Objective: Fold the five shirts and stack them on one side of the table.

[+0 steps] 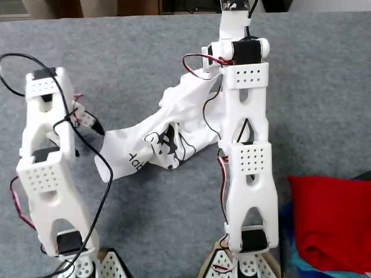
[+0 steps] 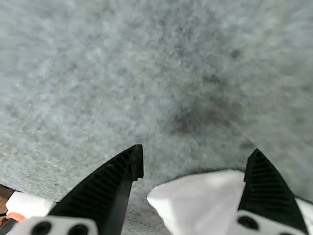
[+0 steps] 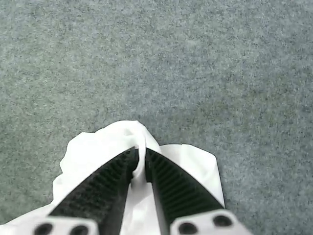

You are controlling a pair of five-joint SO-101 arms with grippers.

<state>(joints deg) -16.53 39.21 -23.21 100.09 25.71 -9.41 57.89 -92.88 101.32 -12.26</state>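
Observation:
A white shirt (image 1: 165, 136) with a black print hangs stretched and crumpled over the grey table (image 1: 145, 46), between the two arms. My right gripper (image 3: 139, 155) is shut on a bunched fold of the white shirt (image 3: 102, 147), holding that end up under the right arm (image 1: 246, 116). My left gripper (image 2: 196, 152) is open just above the carpet, and a corner of the white shirt (image 2: 200, 198) lies between its black fingers (image 2: 120, 178) without being pinched. In the high view the left arm (image 1: 49, 145) stands at the shirt's lower end.
A folded red shirt (image 1: 330, 220) tops a stack at the table's near right edge, with blue and teal cloth (image 1: 293, 258) showing beneath it. Both arm bases stand at the near edge. Cables loop around the left arm.

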